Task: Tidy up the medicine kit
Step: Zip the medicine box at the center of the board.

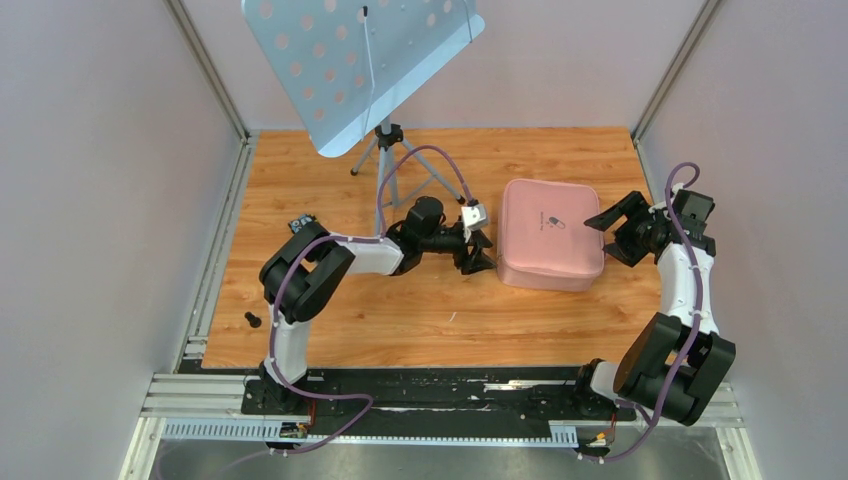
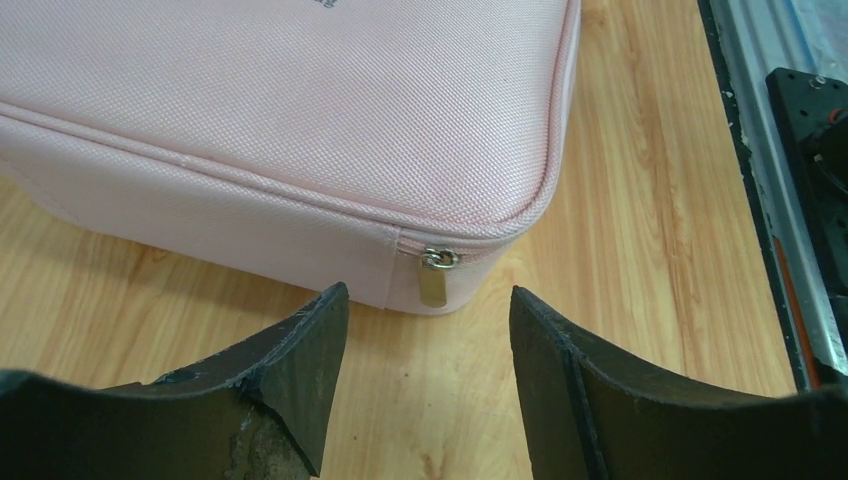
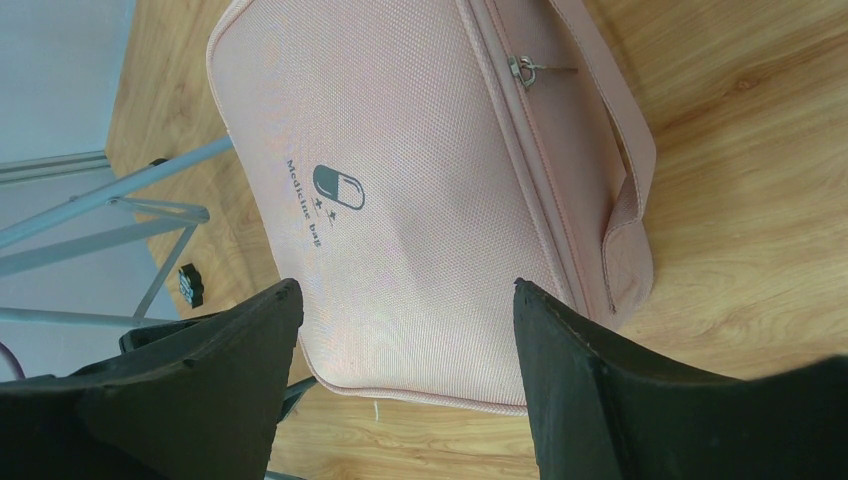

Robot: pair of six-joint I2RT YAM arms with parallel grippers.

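Wooden table (image 1: 420,310) — closed medicine kit (image 1: 550,235) between left claw (image 2: 428,305), right claw (image 3: 408,295), both spread; music stand (image 1: 360,70) behind.

Medicine kit (image 2: 300,90) matt woven cloth; zip pull (image 2: 434,284) seemingly metal.

From above and behind you see the whole table (image 1: 400,310), while your left wrist camera sits low, close to a corner of the kit (image 2: 300,100), and the right looks down on its lid.
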